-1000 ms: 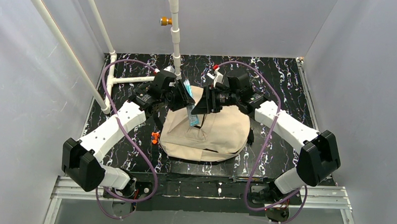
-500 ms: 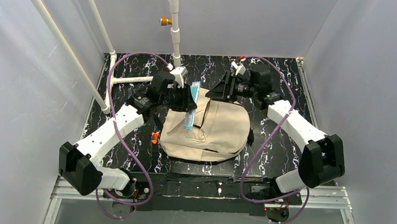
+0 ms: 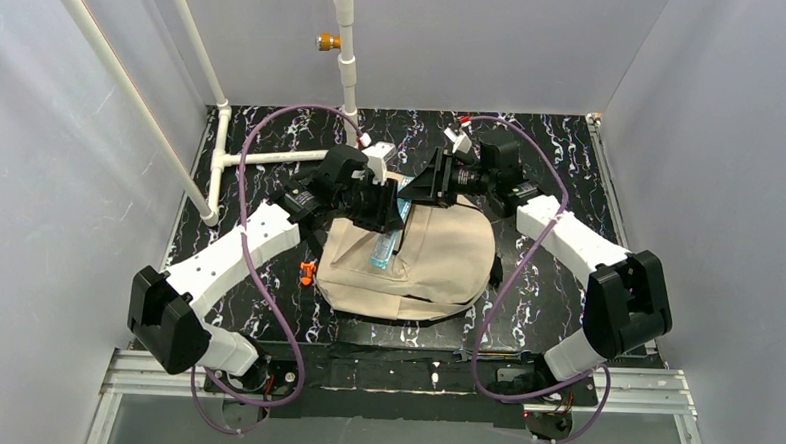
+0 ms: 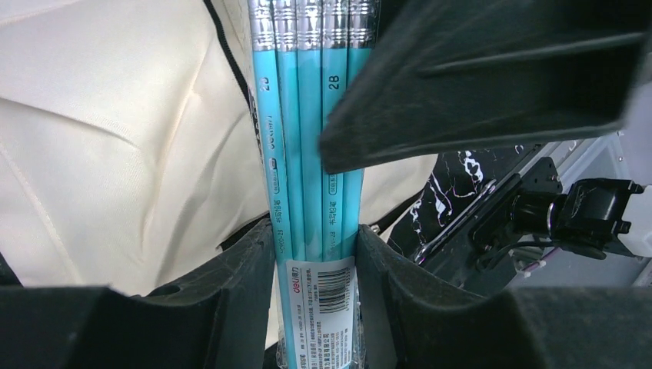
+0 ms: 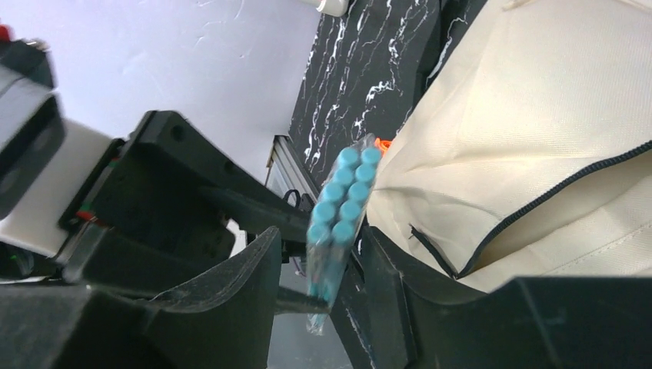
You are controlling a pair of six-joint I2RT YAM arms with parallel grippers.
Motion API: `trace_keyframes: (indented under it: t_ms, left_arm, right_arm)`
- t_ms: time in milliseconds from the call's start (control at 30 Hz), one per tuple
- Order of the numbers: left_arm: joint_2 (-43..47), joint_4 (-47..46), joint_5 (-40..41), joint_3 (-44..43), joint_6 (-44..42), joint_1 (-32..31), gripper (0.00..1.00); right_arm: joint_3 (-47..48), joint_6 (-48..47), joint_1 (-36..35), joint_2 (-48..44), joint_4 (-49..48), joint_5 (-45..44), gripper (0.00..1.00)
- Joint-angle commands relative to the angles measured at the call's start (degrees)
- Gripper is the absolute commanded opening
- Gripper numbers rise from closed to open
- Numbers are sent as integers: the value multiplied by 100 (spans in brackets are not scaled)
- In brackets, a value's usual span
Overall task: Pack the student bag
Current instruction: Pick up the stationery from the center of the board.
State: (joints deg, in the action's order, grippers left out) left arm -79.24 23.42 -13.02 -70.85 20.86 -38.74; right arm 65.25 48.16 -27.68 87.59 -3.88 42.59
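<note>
The beige student bag (image 3: 427, 269) lies flat in the middle of the black marbled table, with a black zip line across it (image 5: 538, 201). It also shows in the left wrist view (image 4: 115, 154). My left gripper (image 3: 382, 204) (image 4: 315, 269) is shut on a clear-wrapped pack of teal pencils (image 3: 385, 248) (image 4: 307, 138) and holds it slanted over the bag's far part. My right gripper (image 3: 421, 183) (image 5: 319, 269) is open. Its jaws straddle the pack's eraser end (image 5: 344, 192), with a gap on one side.
A small orange object (image 3: 307, 272) lies on the table just left of the bag. A white pipe frame (image 3: 262, 158) stands at the back left and a vertical white pipe (image 3: 346, 50) at the back middle. Grey walls close in three sides.
My left gripper has carried the pencil pack right, further over the bag. My right gripper, which had pulled away a little to the right, has come back to the pack's upper end.
</note>
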Motion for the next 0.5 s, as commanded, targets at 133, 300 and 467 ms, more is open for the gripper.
trace_keyframes:
  t_ms: [133, 300, 467]
  left_arm:
    - [-126, 422, 277, -615, -338, -358, 29]
    - [-251, 834, 498, -935, -386, -404, 44]
    - [-202, 1059, 432, -1254, -165, -392, 74]
  right_arm:
    - [168, 86, -125, 18, -41, -256, 41]
    - [-231, 411, -79, -261, -531, -548, 25]
    - [-696, 898, 398, -491, -1216, -643, 11]
